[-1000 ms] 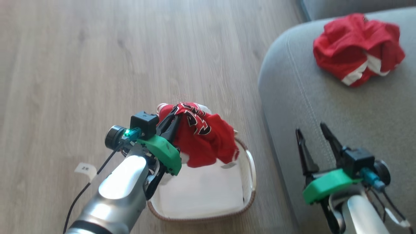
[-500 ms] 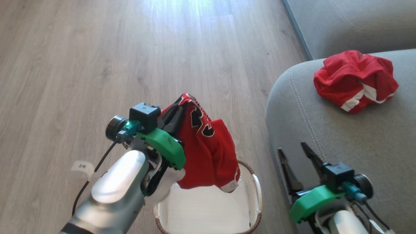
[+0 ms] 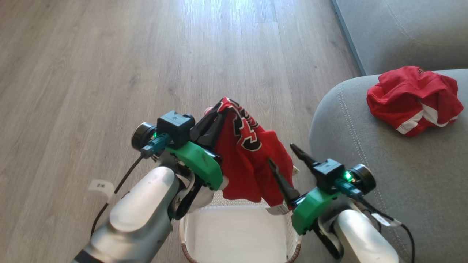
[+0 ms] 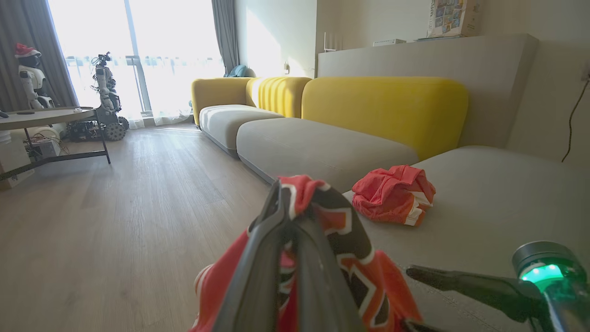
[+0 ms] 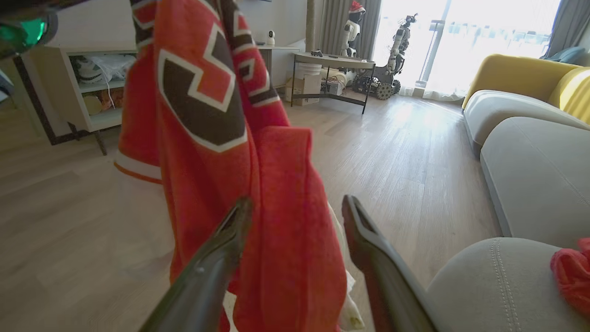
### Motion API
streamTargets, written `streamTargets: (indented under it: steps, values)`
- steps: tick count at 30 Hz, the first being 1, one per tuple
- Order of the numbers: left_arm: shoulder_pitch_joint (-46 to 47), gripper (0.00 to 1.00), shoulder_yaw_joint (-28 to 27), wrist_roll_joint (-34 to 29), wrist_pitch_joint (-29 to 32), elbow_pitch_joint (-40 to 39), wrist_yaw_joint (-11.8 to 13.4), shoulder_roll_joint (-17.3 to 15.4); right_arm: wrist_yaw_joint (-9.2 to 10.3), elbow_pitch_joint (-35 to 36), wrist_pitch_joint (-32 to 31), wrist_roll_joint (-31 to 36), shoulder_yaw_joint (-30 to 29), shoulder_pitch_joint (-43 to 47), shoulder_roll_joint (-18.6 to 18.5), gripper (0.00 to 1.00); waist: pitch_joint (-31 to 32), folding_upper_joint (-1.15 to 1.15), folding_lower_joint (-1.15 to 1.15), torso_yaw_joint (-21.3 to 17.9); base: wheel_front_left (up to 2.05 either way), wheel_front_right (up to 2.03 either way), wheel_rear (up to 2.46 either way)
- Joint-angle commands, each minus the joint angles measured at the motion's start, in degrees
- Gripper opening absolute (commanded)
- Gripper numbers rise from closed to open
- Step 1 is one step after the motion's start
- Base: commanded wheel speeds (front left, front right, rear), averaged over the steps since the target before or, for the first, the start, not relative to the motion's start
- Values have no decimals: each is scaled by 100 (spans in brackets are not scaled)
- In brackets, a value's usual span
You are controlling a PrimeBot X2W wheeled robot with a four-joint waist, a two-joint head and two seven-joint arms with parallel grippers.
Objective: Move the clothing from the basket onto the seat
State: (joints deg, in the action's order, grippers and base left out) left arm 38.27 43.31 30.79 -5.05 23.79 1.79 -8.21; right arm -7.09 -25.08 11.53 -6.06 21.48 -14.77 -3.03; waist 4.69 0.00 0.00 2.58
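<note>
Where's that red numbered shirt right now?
In the head view the jersey hangs mid-frame from the left end effector, above the basket, left of the seat.

The red cloth jersey with black, white-edged numerals (image 3: 252,164) is looking soft and matt. At six o'clock, the cream-white perforated plastic basket (image 3: 234,233) is looking smooth, its rim woven-textured. The rounded grey fabric seat cushion (image 3: 384,153) is showing a matt weave. The pale wood-grain plank floor (image 3: 109,73) is shining faintly, and the silvery left forearm shell (image 3: 142,208) is gleaming.
</note>
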Motion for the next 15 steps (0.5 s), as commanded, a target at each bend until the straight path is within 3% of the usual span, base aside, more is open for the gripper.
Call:
streamTargets:
  steps: [1,11,15]
  values:
    - [443,0,-203,-26,22,-257,22,-74,-40,30,55,-49,199,-313,15,100,14,0,0,17,0,0,0]
    - [441,0,-58,-51,20,-552,14,-3,-40,-857,116,-350,979,-882,15,100,61,0,0,67,0,0,0]
    - [397,0,-20,-29,3,-623,13,13,-40,-1158,170,-714,1539,-1210,15,100,64,0,0,112,0,0,0]
